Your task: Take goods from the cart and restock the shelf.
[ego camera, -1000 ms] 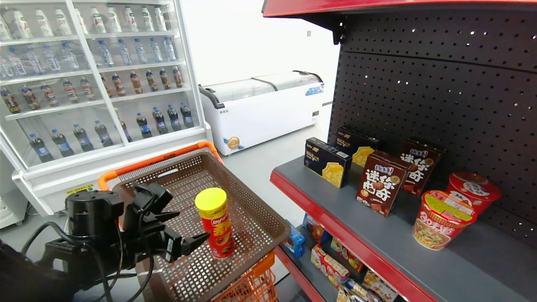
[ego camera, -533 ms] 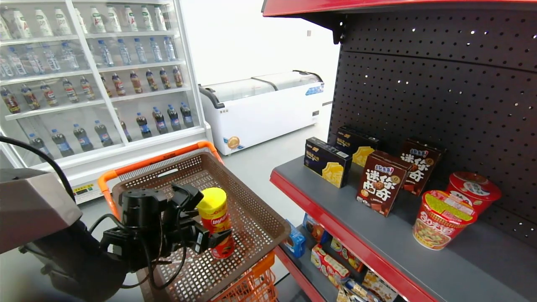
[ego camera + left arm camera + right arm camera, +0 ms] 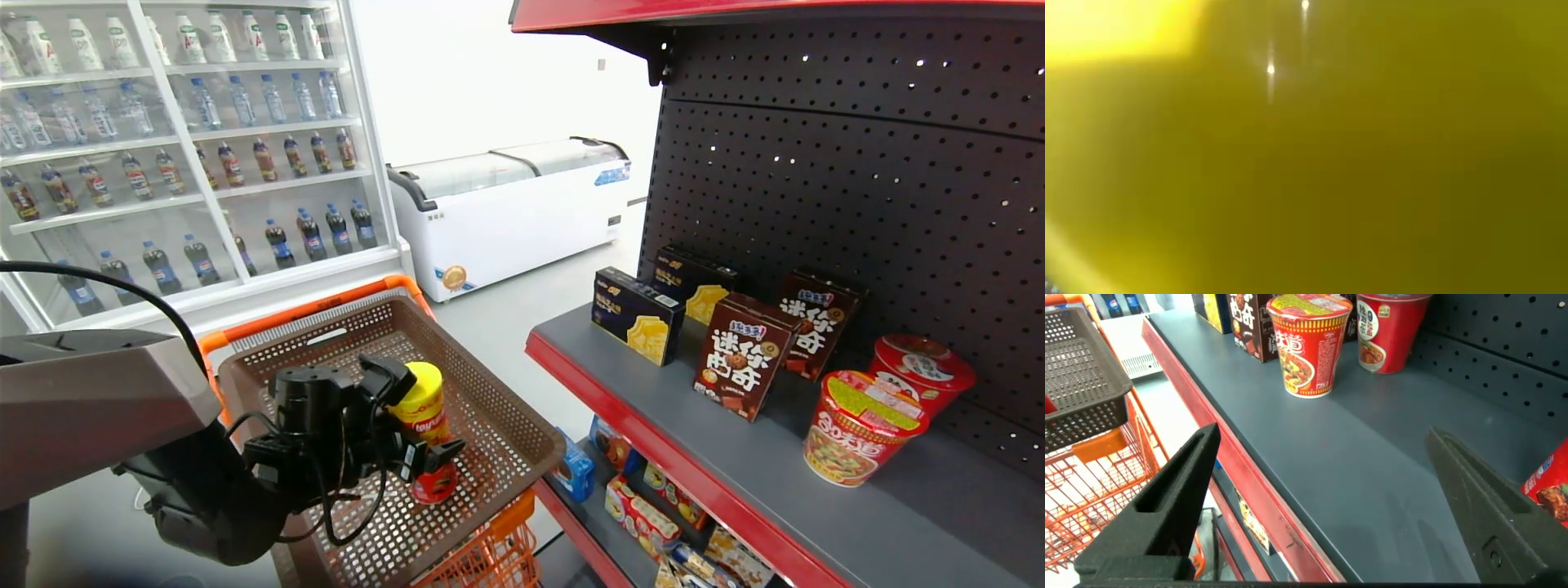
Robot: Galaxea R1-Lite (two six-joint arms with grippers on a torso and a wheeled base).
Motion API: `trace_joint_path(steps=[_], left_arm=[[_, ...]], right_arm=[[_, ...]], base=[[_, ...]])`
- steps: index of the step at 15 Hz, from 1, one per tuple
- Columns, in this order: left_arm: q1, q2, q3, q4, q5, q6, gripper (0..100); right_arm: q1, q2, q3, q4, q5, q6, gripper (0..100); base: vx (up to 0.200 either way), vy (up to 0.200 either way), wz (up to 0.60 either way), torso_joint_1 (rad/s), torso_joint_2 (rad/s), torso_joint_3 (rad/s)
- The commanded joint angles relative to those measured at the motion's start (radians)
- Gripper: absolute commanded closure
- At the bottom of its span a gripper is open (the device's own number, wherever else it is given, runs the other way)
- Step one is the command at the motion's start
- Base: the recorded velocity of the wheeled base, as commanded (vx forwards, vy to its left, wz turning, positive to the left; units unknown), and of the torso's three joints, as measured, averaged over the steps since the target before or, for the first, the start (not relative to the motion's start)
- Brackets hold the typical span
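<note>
Yellow-lidded can [image 3: 422,404] in basket [image 3: 498,408] flanked by left hand [image 3: 431,412]; clamp unclear. Right hand [image 3: 1323,437] spread above shelf [image 3: 1372,506].

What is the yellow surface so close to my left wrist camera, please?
Observer: It is the lid of a chip can standing upright in the cart basket; your left hand is at it.
Operator: Is there room on the shelf?
Observer: Yes, the shelf is bare in front of the boxes.
Operator: Where is the right hand?
Observer: The right hand is open over the shelf, near the noodle cups.
</note>
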Motion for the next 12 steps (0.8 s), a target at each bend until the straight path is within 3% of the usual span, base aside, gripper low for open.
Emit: trace_joint_path(steps=[1, 5, 6, 8, 11, 12], left_arm=[[-0.006, 0.025, -0.016, 0.004, 0.0, 0.0, 0], [-0.019, 0.05, -0.036, -0.002, 0.001, -0.003, 0], [-0.024, 0.047, -0.036, -0.002, 0.003, -0.002, 100], [-0.032, 0.028, -0.019, -0.002, 0.041, 0.0, 100], [-0.078, -0.056, -0.018, -0.001, 0.193, -0.028, 100], [-0.073, -0.11, -0.007, 0.007, 0.215, -0.04, 100]], right_arm=[[0.0, 0.001, 0.0, 0.001, 0.0, -0.001, 0], [0.0, 0.001, 0.0, -0.001, 0.0, -0.001, 0], [0.0, 0.001, 0.0, -0.001, 0.0, -0.001, 0], [0.0, 0.001, 0.0, 0.001, 0.0, -0.001, 0], [0.0, 0.001, 0.0, -0.001, 0.0, -0.001, 0], [0.0, 0.001, 0.0, -0.001, 0.0, -0.001, 0]], base=[[0.0, 0.0, 0.0, 0.0, 0.0, 0.0], [0.0, 0.0, 0.0, 0.0, 0.0, 0.0], [0.0, 0.0, 0.0, 0.0, 0.0, 0.0], [0.0, 0.0, 0.0, 0.0, 0.0, 0.0], [0.0, 0.0, 0.0, 0.0, 0.0, 0.0], [0.0, 0.0, 0.0, 0.0, 0.0, 0.0]])
